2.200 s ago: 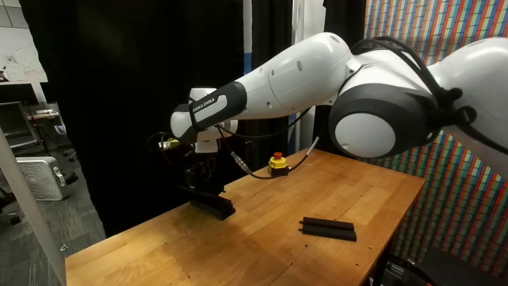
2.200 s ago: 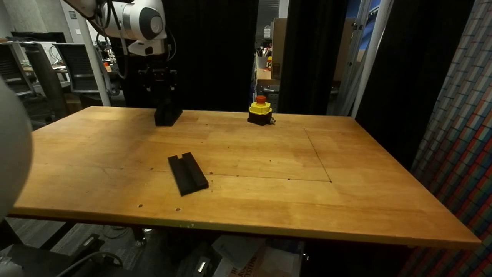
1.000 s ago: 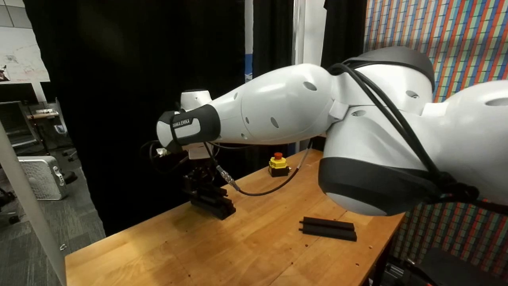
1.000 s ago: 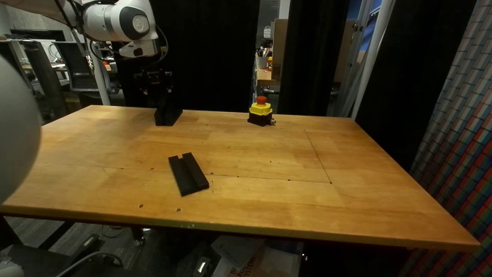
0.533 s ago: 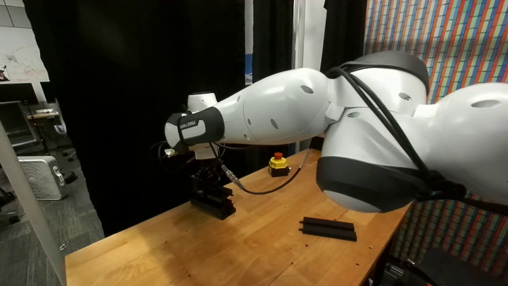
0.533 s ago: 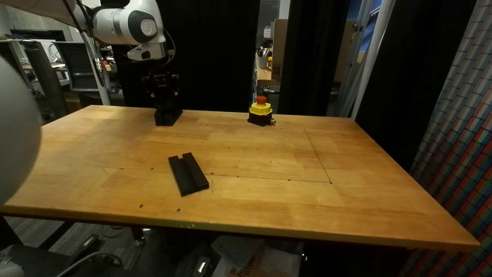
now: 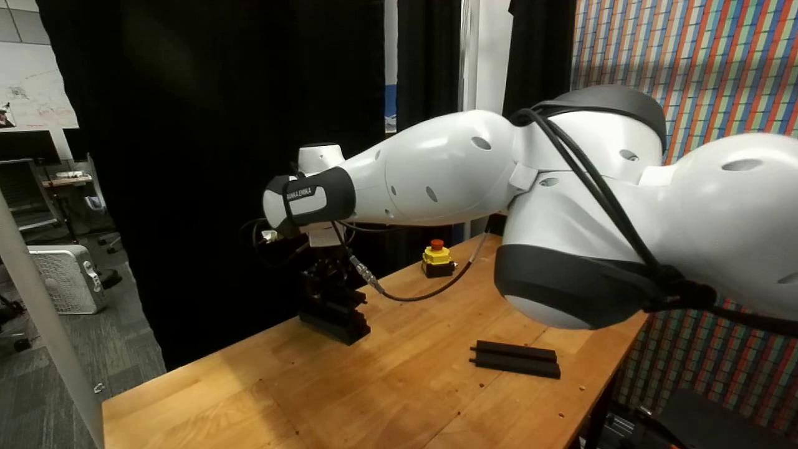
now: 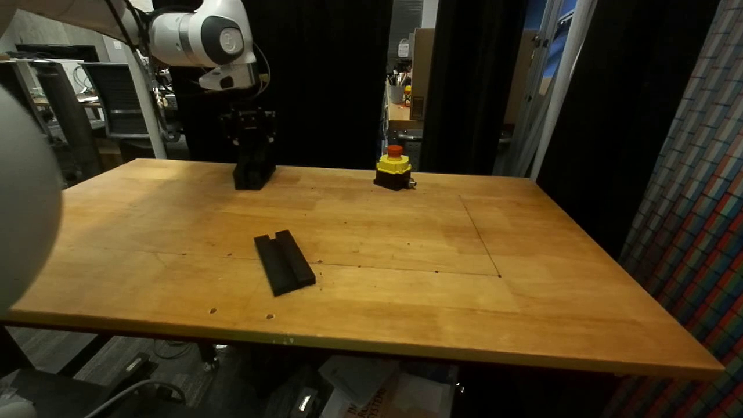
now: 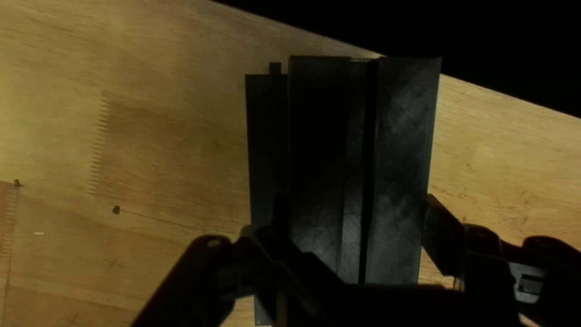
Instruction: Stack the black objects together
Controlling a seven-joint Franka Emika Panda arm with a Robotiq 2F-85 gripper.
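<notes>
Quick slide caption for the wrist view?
Wrist view: the end effector straddles black bars near the edge of a wooden table.

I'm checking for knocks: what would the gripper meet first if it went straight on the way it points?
The gripper points down, seemingly holding a bar, which would likely meet the stack beneath first. The gap, if any, is hard to judge.
</notes>
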